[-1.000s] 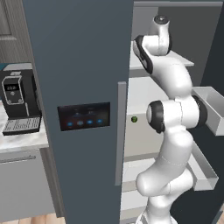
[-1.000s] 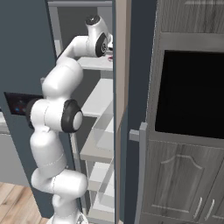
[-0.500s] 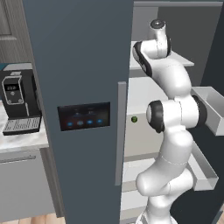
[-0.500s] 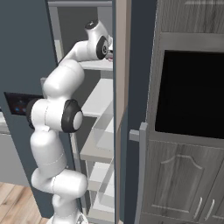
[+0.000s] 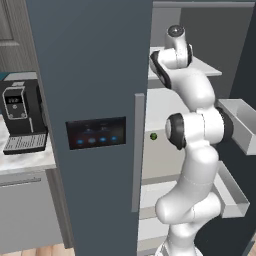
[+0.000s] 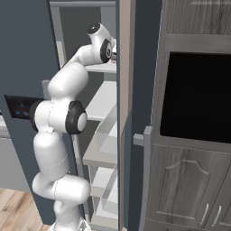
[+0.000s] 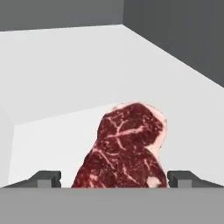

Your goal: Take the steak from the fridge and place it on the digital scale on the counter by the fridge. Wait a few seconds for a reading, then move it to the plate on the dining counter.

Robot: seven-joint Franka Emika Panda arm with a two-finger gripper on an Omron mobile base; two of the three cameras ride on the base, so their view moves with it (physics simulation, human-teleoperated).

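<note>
Looking along the hand, the two dark fingertips [image 7: 46,178] stand at the bottom corners of the hand view, set wide apart, so the jaws are open. Between them lies the steak [image 7: 124,146], a red slab with pale marbling and a pale fat edge on its far right side. Its near end fills most of the gap between the tips; whether either tip touches the meat cannot be told, since the lower end is hidden behind the grey body of the hand. The steak lies flat on a white fridge shelf [image 7: 65,87], and the far end of it points away from the hand toward the shelf's back. Beyond the shelf rise the dark grey inner walls of the fridge, meeting in a corner at upper right.

From the left base view, the white arm [image 5: 192,145] climbs from the lower right and bends in over the upper shelf [image 5: 205,67] of the open fridge [image 5: 90,75], its hand reaching inward past the door edge. The closed slate-grey door carries a dark panel [image 5: 96,133] with blue lights and a long grey handle [image 5: 137,150]. Left of the fridge, a black coffee machine [image 5: 20,117] stands on the marbled desk [image 5: 25,160].

In the right base view the wrist [image 6: 101,43] sits at upper-shelf height, with a dark oven front [image 6: 196,97] farther right.
</note>
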